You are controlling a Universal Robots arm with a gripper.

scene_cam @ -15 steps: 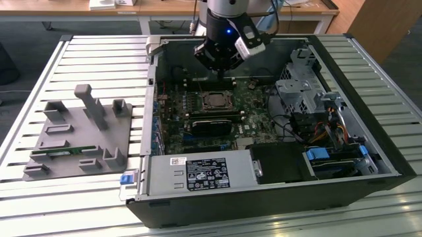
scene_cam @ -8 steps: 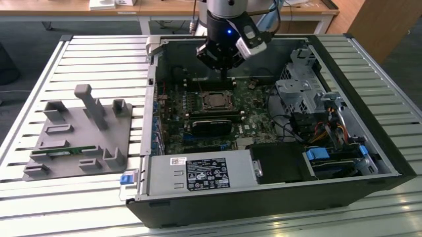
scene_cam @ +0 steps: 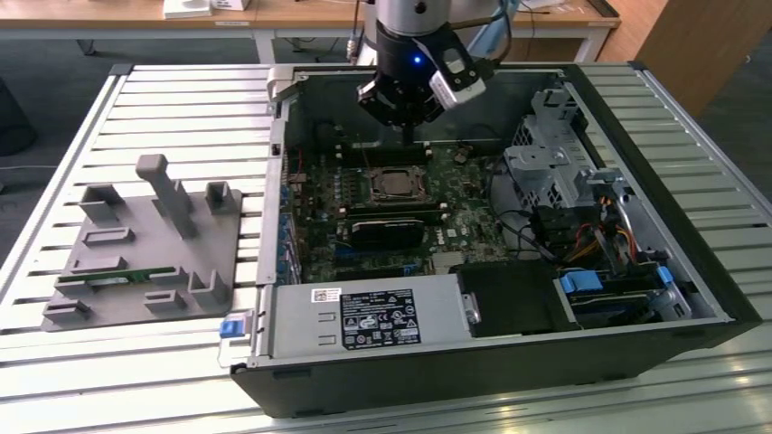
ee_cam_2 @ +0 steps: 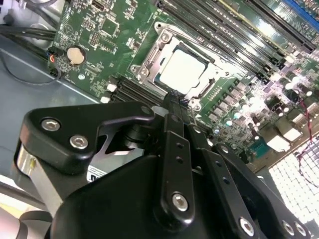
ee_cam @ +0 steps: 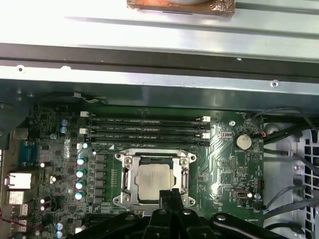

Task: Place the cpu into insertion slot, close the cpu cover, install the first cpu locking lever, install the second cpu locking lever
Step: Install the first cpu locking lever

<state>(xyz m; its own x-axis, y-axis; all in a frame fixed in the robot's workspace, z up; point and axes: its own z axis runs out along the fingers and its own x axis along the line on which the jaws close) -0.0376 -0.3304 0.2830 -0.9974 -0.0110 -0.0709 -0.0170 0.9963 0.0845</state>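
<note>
My gripper (ee_cam: 169,196) is pinched shut, empty; I'd press the thin, stiff cpu cover (ee_cam: 130,175) on its frame, never the fragile cpu (ee_cam: 153,180).

arm: 1, wrist vertical | gripper (scene_cam: 408,136): pointing straight down, fingers (ee_cam_2: 174,134) closed together

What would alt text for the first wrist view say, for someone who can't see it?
A silvery cpu sits on a green motherboard, framed by the metal cpu cover. The robot's black hand is close to the cover's edge.
</note>
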